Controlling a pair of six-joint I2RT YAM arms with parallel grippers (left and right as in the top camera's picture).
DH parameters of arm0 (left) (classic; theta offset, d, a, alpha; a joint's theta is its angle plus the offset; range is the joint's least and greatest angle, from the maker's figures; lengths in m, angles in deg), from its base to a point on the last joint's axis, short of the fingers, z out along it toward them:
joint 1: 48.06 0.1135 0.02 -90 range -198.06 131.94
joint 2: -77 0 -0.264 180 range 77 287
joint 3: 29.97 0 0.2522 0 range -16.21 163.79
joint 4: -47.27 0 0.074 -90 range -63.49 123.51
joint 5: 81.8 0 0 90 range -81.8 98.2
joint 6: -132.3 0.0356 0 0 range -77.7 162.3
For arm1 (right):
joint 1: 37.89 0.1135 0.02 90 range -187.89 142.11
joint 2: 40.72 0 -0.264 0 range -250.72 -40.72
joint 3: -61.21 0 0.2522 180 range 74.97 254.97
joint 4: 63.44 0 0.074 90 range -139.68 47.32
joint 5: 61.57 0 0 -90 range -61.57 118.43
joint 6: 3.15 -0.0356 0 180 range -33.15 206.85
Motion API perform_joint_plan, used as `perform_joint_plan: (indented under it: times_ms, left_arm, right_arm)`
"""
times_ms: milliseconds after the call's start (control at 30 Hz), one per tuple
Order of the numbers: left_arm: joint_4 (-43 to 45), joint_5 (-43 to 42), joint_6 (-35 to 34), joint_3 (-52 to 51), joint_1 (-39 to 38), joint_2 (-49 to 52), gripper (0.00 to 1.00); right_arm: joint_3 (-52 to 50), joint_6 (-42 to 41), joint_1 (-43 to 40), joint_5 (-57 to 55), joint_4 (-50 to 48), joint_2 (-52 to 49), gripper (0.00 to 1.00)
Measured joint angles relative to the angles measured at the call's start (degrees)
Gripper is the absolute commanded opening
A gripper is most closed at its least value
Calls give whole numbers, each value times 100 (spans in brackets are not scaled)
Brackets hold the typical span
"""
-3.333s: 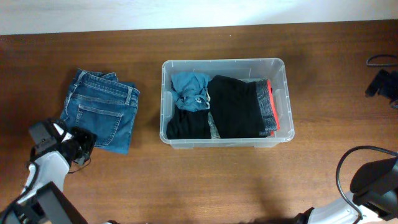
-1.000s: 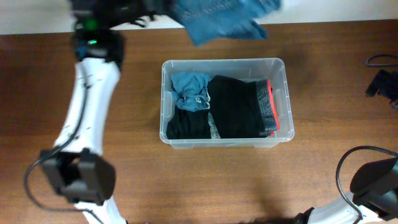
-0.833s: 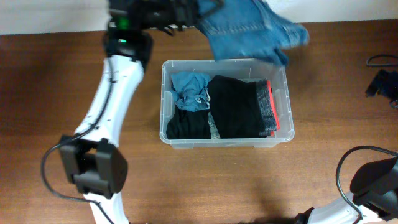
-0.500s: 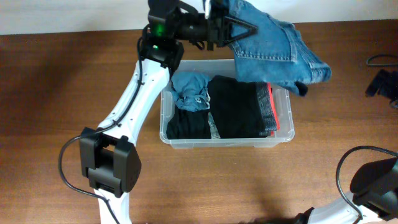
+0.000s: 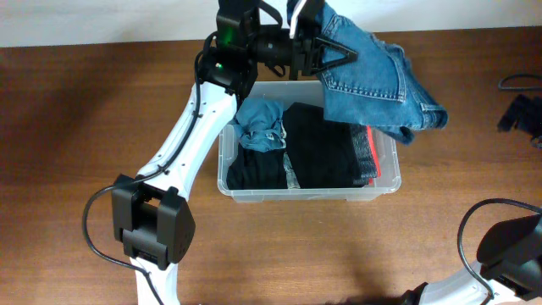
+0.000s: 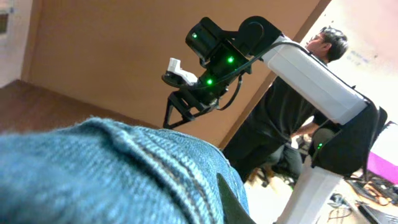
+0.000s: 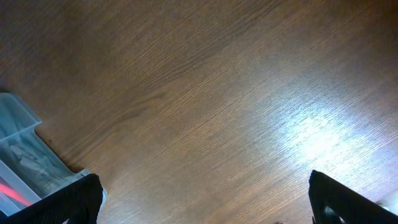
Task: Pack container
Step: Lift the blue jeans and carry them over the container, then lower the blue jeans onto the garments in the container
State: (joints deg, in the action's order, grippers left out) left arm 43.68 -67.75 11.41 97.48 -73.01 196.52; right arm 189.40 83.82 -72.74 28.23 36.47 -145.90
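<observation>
The clear plastic container (image 5: 227,174) stands mid-table holding a black garment (image 5: 318,152), a crumpled light blue cloth (image 5: 258,123) and a grey and red item (image 5: 367,144). My left gripper (image 5: 320,51) is shut on folded blue jeans (image 5: 373,80) and holds them in the air over the container's far right part. In the left wrist view the jeans (image 6: 112,174) fill the lower frame. My right gripper (image 7: 205,205) is open above bare table, its dark fingertips at the frame's lower corners; a container corner (image 7: 25,155) shows at its left.
My right gripper and its black cable hang in the air at the overhead view's right edge. The right arm's base (image 5: 508,250) sits at the bottom right. A person and another robot arm (image 6: 249,56) show in the left wrist view's background.
My left arm picked the jeans up from the table's left side, lifted them and swung them right; over the last half second they moved slightly further over the container.
</observation>
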Motion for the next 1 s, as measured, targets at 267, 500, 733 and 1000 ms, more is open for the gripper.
perform_joint_plan:
  times_ms: [267,500,733,1000]
  left_arm:
    - [-7,116,693,0,-155,2,0]
    - [17,111,1130,33,-304,101,0]
    - [7,68,1231,44,-317,667,0]
    - [-616,-208,1298,46,-282,927,1]
  right_arm:
    - [0,2,0,0,0,0,98]
    - [0,4,0,0,0,0,98]
    - [0,-2,0,0,0,0,98]
    - [0,2,0,0,0,0,98]
